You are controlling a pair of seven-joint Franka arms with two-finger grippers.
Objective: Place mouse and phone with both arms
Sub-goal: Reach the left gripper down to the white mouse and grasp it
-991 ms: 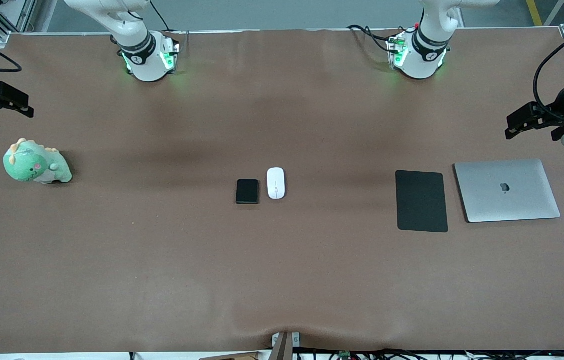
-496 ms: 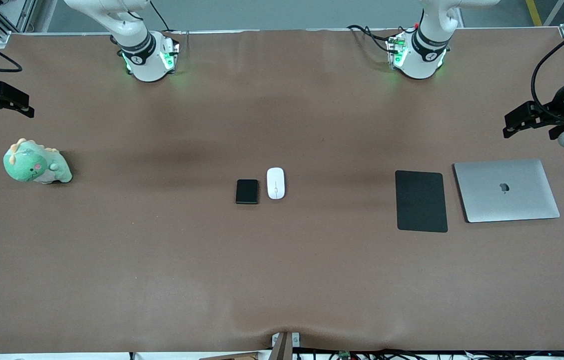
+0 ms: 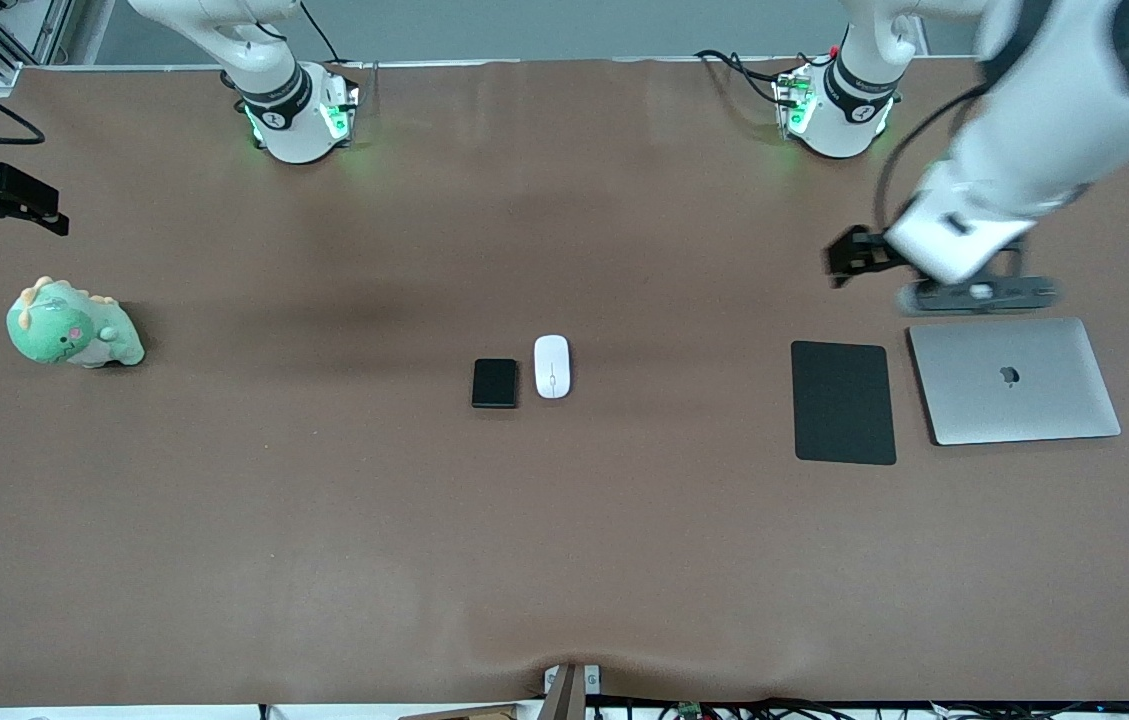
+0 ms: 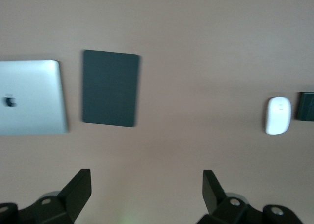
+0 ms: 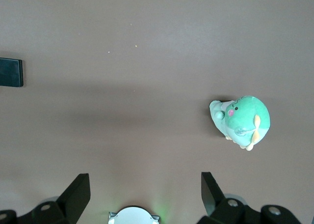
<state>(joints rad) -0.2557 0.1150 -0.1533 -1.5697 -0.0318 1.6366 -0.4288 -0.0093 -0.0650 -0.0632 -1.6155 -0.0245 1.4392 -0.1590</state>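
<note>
Left gripper (image 3: 849,262) is up over bare table near the mouse pad (image 3: 843,402), at the pad's edge toward the robot bases. Its fingers (image 4: 78,190) are spread wide with nothing between them. Right gripper (image 3: 14,200) hangs over the table edge at the right arm's end, above the green plush dinosaur (image 3: 72,328), jaws wide too, empty. That arm looks to be waiting.

Using the mouse pad as landmark: the mouse (image 3: 552,366) lies flat on the table well apart from the pad, toward the right arm's end, about level with the pad's upper half. The phone (image 3: 495,383) is just beside the mouse, one step farther from the pad, with a narrow gap so not touching. A closed silver laptop (image 3: 1014,380) sits just beside the pad on the left arm's end.

Handling, judged: the mouse is light, rigid and glossy, so likely slippery. Best pinched across its narrow width at mid-body, not over the domed top. The phone is a thin stiff slab, somewhat heavier, with a smooth face. Take it across the short sides by the edges, low to the table. The tight gap between the two leaves little finger room on the facing sides.

Containers: none in view. No tray, box or bin, nothing holding anything.
</note>
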